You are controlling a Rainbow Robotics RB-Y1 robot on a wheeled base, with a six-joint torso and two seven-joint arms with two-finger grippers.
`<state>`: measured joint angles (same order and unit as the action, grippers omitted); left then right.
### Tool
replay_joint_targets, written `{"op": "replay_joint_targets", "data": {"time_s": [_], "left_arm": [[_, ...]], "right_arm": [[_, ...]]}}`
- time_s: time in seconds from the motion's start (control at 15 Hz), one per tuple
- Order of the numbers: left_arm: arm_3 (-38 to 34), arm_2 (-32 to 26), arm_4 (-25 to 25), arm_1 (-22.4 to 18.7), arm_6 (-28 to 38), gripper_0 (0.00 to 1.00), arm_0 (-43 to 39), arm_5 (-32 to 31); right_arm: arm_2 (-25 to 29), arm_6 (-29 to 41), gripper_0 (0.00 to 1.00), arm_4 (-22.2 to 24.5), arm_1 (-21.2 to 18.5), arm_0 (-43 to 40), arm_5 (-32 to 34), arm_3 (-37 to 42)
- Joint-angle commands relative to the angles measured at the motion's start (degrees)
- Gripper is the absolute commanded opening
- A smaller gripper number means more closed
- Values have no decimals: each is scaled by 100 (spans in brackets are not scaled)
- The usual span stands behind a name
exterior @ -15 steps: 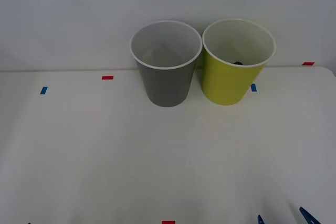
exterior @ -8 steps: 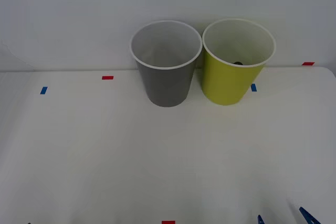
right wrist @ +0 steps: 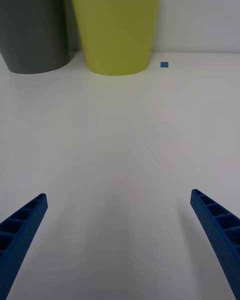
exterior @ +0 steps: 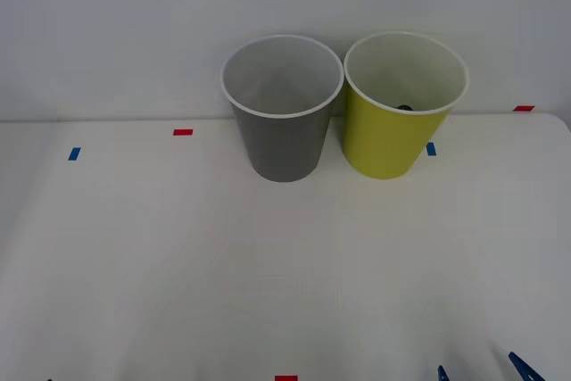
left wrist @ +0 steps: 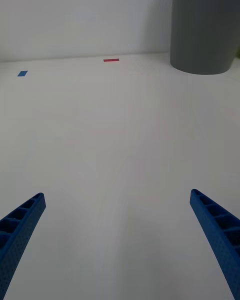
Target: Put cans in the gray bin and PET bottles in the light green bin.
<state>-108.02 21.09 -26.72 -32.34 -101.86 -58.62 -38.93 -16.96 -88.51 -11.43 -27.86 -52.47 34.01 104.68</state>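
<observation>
Over at nine o'clock, left gripper [left wrist: 117, 240] is spread wide, nothing held, low and well short of the gray bin [exterior: 282, 104]. Beside it, light green bin [exterior: 404, 103], a dark cap [exterior: 405, 107] peeking inside, likely the bottle. Right gripper [right wrist: 117, 240] splayed, empty, nearer; wrist views show only bin walls.

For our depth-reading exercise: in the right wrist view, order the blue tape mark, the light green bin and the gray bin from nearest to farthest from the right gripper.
1. Blue tape mark, beside the green bin.
2. Light green bin, straight ahead.
3. Gray bin, beyond it toward the robot's left.

Measured from the right gripper.
</observation>
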Motion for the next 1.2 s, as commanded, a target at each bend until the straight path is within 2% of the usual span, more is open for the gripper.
{"op": "replay_joint_targets", "data": {"time_s": [0.07,1.2], "left_arm": [[0,0,0,0,0,100,0,0],[0,0,0,0,0,100,0,0]], "right_arm": [[0,0,100,0,0,0,0,0],[0,0,100,0,0,0,0,0]]}}
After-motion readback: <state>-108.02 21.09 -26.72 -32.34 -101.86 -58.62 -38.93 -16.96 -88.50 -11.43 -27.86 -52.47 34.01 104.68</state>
